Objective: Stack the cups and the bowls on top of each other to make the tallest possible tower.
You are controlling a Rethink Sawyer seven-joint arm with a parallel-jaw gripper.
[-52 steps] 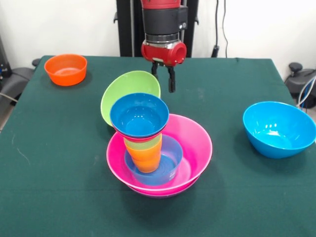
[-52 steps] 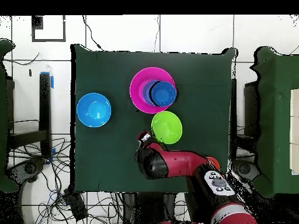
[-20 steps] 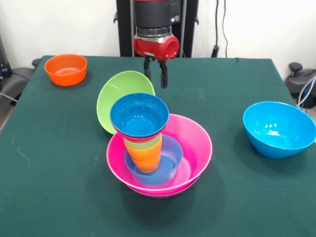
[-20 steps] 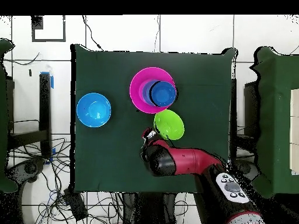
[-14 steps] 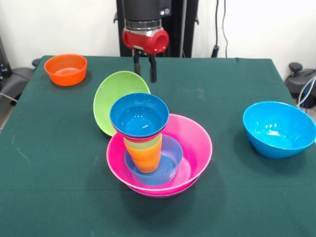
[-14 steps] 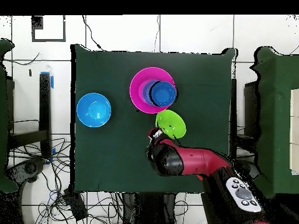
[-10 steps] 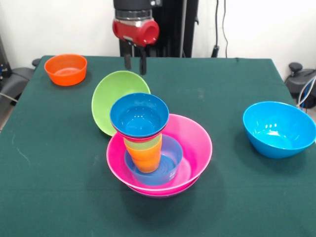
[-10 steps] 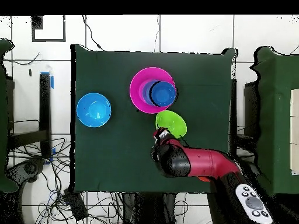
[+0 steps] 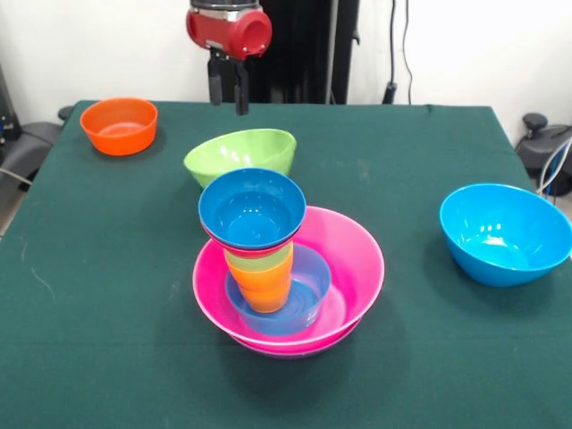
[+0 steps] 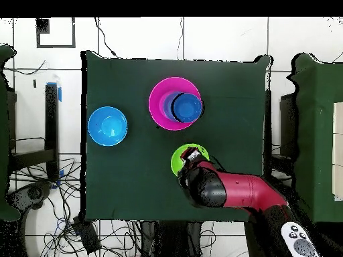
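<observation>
Currently the lime green bowl (image 9: 240,154) sits tilted on the green table (image 9: 107,268), just behind the tower (image 9: 277,268) and apart from it in the front view. Gripper (image 9: 228,89) hangs above and behind that bowl, not touching it; its two dark fingers (image 9: 214,88) point down with a gap between them and nothing held, so it reads as almost fully open and empty. From overhead the gripper (image 10: 189,156) overlaps the lime green bowl (image 10: 177,158), with the red arm (image 10: 234,191) reaching in from the lower right. Tower: wide pink bowl (image 9: 349,259) as base with a purple rim just showing beneath it, a light-blue bowl (image 9: 308,290) inside, orange cup (image 9: 264,286) standing in that, light green cup (image 9: 259,260) over it, a thin red rim, then the dark-blue bowl (image 9: 252,209) on top, opening up. Sky-blue bowl (image 9: 505,232) stands alone, well apart to one side; small orange bowl (image 9: 119,125) sits near the table's far corner on the other side.
</observation>
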